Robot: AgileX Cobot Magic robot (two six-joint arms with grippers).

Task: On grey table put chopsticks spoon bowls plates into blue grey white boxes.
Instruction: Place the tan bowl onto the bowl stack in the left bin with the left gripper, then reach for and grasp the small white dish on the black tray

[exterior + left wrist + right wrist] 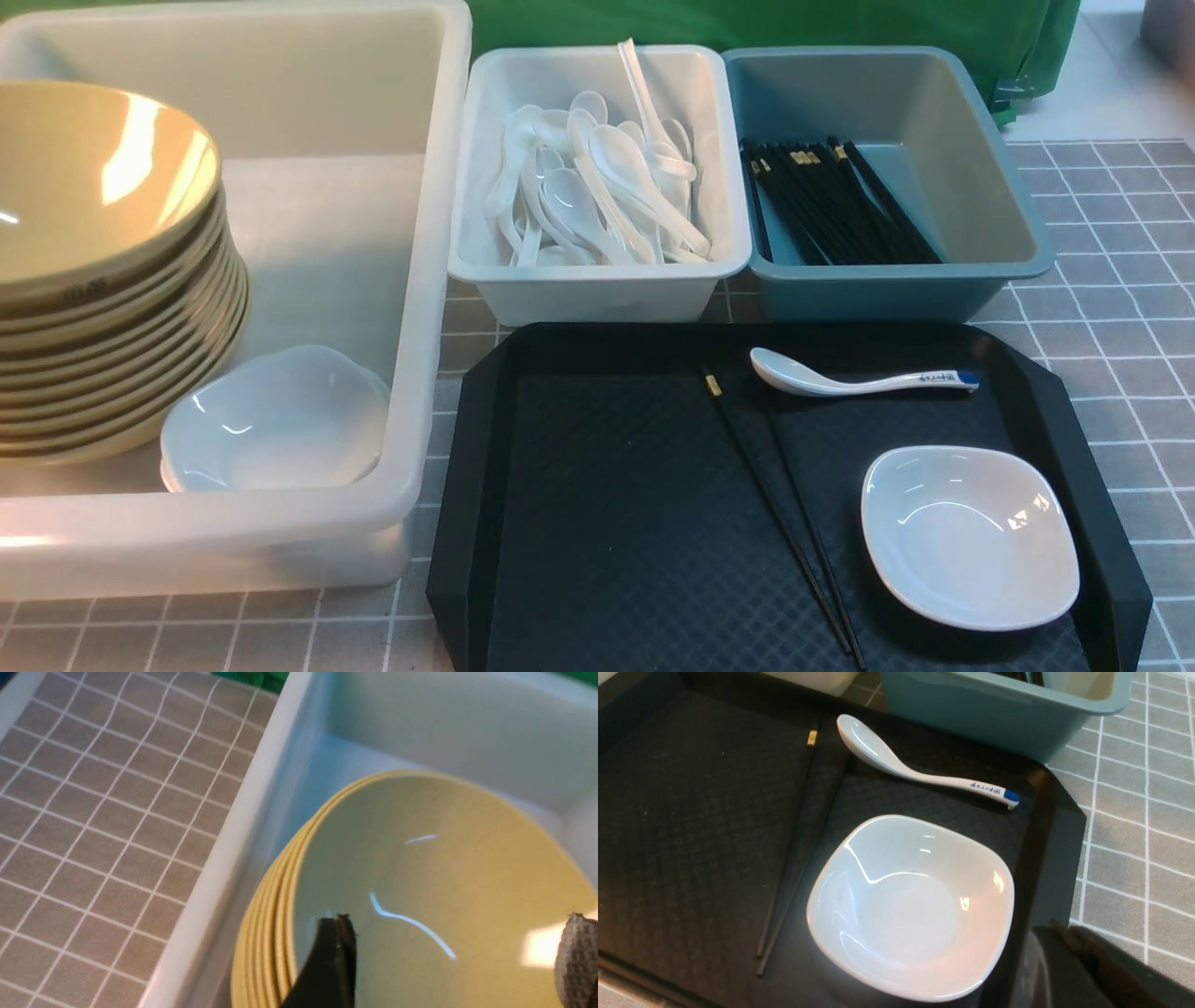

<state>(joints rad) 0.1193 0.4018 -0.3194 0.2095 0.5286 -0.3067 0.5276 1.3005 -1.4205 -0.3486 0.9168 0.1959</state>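
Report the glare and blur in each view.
Front view: sharp; broad glare patch on the top tan bowl. Left wrist view: soft overall, with streaks of glare inside the top tan bowl. Right wrist view: crisp; small highlights on the white plate, chopsticks barely stand out against the black tray.

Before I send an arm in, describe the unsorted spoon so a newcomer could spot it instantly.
Find the black tray lying nearer the robot than the pale bin and the blue-grey bin. Near its far edge, beyond the white plate, lies one white spoon. Unlike the plain spoons heaped in that pale bin, it has blue writing and a dark blue handle tip.
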